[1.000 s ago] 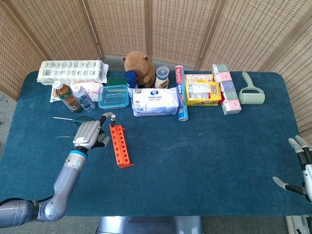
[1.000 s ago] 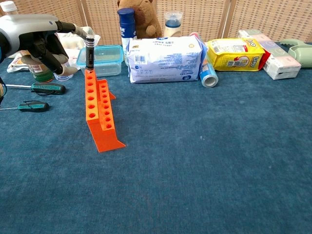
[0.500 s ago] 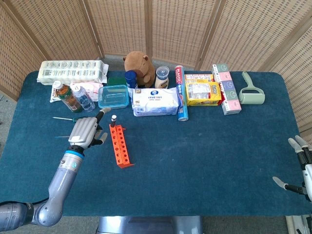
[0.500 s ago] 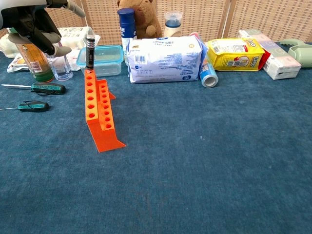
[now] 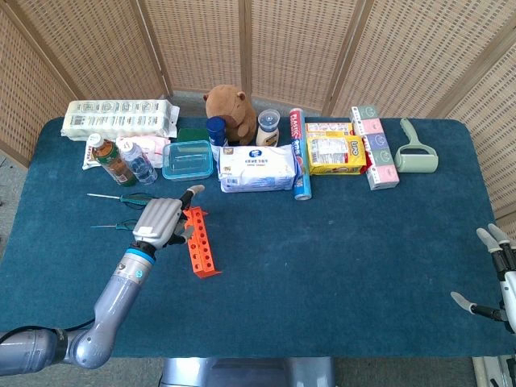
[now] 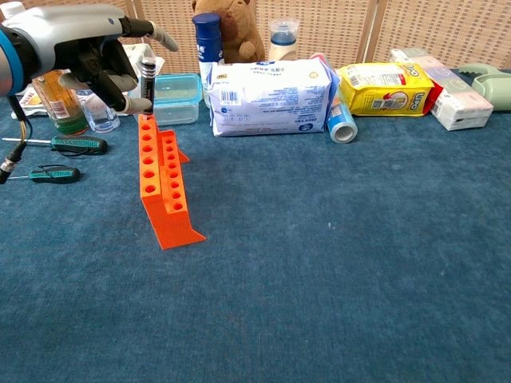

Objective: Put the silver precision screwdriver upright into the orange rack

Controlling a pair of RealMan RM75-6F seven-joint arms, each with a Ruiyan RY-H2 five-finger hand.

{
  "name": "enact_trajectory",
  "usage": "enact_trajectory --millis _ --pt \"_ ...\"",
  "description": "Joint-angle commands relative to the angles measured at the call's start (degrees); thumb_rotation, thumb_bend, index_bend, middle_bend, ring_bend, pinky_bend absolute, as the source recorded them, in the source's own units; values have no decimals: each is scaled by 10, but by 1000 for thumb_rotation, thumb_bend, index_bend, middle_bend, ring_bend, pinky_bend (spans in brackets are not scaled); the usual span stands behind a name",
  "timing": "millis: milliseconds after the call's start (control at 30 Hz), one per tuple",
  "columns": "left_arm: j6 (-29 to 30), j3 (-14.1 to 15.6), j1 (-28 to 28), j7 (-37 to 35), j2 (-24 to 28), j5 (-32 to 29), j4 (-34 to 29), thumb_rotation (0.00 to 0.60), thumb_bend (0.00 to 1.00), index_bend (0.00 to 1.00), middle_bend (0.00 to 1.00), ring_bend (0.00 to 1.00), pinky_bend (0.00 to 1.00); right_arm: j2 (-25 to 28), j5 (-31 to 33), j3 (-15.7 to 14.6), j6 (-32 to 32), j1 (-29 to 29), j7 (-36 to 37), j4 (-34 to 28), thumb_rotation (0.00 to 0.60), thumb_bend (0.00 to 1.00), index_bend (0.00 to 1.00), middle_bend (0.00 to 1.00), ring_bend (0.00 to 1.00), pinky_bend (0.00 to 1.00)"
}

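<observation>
The orange rack lies lengthwise on the blue cloth, left of centre. The silver precision screwdriver, dark-gripped with a silver cap, stands upright in the rack's farthest hole. My left hand hovers at that far end. Its curled fingers lie against the screwdriver's left side and one finger sticks out above. No closed grip on the tool shows. In the head view the hand hides the screwdriver. My right hand sits at the table's right edge, fingers apart, holding nothing.
Two green-handled screwdrivers lie left of the rack. Behind it stand bottles, a clear blue-lidded box, a wipes pack, a blue can and a yellow bag.
My left hand, drawn back to the left half a second ago, has swung right again and now sits against the screwdriver standing in the rack. The right hand has not moved.
</observation>
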Motion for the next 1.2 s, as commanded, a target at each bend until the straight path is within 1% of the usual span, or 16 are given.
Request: enact_trajectory --millis 33,300,633,867,1000,1200 --pt "11 -2 -7 15 -11 -16 6 600 373 113 940 957 931 1 0 0 0 0 3 1 600 1 26 0 0 0" --pt "24 -6 -11 28 -16 -42 12 600 374 114 940 957 931 2 -1 -1 0 0 5 1 600 0 26 0 0 0" --pt "18 -3 -11 22 -17 -42 18 600 374 132 940 957 931 2 0 0 0 -1 4 1 600 1 26 0 0 0" --pt "28 0 -12 32 -21 -41 16 600 375 178 940 957 931 2 -1 0 2 -1 7 1 600 0 26 0 0 0" --pt "36 1 -13 40 -24 -43 16 600 377 231 940 957 931 3 0 0 1 -1 7 1 600 0 26 0 0 0" --pt "52 5 -12 54 -28 -44 12 600 377 266 940 956 931 2 0 0 1 -1 6 1 600 1 26 0 0 0"
